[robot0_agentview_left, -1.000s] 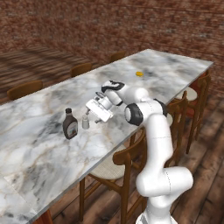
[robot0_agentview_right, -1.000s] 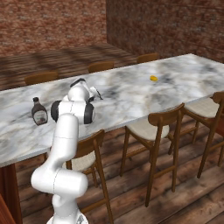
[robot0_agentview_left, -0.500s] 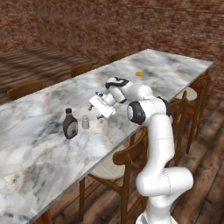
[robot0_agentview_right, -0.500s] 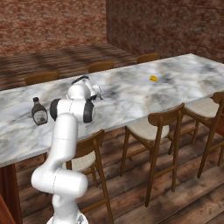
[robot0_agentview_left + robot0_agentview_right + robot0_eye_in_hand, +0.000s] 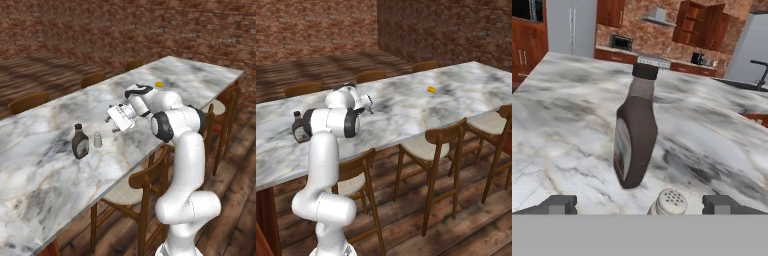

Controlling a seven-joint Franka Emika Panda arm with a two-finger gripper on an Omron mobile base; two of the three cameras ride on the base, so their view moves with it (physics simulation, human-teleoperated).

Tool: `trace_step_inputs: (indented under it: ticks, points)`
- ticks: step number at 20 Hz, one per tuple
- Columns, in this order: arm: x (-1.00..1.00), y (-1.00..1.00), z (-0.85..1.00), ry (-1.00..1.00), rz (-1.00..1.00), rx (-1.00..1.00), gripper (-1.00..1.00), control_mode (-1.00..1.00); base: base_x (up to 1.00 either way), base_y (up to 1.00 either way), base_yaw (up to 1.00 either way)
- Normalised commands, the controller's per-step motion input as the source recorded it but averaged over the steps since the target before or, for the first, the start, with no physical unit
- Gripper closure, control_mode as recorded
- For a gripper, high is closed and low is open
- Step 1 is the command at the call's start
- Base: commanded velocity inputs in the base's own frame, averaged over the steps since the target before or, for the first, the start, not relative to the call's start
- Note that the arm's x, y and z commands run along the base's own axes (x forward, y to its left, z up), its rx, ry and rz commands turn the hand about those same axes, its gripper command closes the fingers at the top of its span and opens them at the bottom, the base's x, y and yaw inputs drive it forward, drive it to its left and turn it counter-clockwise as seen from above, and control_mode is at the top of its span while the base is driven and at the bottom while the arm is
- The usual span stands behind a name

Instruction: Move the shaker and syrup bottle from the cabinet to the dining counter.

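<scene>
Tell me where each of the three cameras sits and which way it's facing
Left base view: behind the arm's left, looking forward and down over the dining counter; the white arm rises from lower right, gripper apart from the shaker and syrup bottle.
Right base view: behind the arm's right, facing the same counter; arm rises at lower left.
Hand view: on the hand, looking along the gripper at bottle and shaker; two dark fingertips at the bottom.
Shared: all show the syrup bottle on the counter.
</scene>
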Motion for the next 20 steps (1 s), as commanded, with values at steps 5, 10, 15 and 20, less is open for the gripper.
trace_step_inputs:
  ticks: [5, 10, 15, 20]
  points:
    - [-0.50, 0.00, 0.19, 0.01, -0.30, -0.17, -1.00, -1.00, 0.00, 0.00, 0.00]
    - [-0.47, 0.00, 0.25, 0.10, -0.30, -0.11, -1.00, -1.00, 0.00, 0.00, 0.00]
    - [-0.46, 0.00, 0.30, 0.15, -0.27, -0.06, -1.00, -1.00, 0.00, 0.00, 0.00]
    - [-0.47, 0.00, 0.29, 0.15, -0.26, -0.06, -1.00, -1.00, 0.00, 0.00, 0.00]
